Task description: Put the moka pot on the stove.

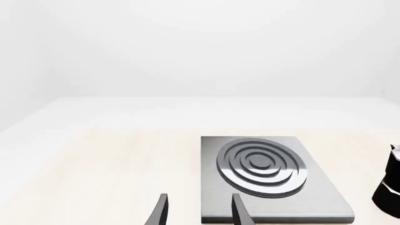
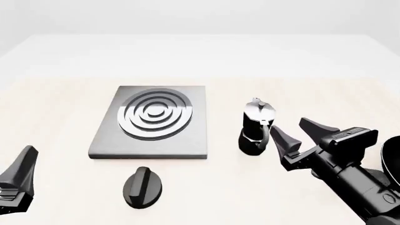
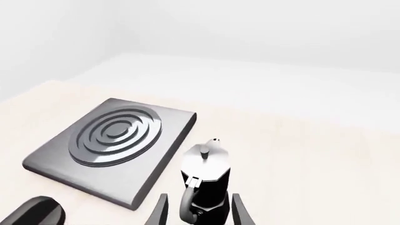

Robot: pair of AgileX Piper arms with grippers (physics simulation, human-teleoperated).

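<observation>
The moka pot (image 2: pixel 255 125), black with a silver lid, stands upright on the table to the right of the stove (image 2: pixel 190 133). The stove is a grey slab with shiny burner rings, and nothing is on it. My right gripper (image 2: pixel 301 134) is open just right of the pot, level with its handle, not touching it. In the right wrist view the pot (image 3: pixel 206 180) sits just ahead, between the open fingers (image 3: pixel 240 211), with the stove (image 3: pixel 159 150) beyond. My left gripper (image 2: pixel 18 180) is open and empty at the near left. Its wrist view shows the stove (image 1: pixel 312 187) ahead and the pot (image 1: pixel 390 187) at the edge.
A black oval dial knob (image 2: pixel 142 186) lies on the table in front of the stove; it also shows in the right wrist view (image 3: pixel 34 213). A dark rounded object (image 2: pixel 394 159) is cut off at the right edge behind my right arm.
</observation>
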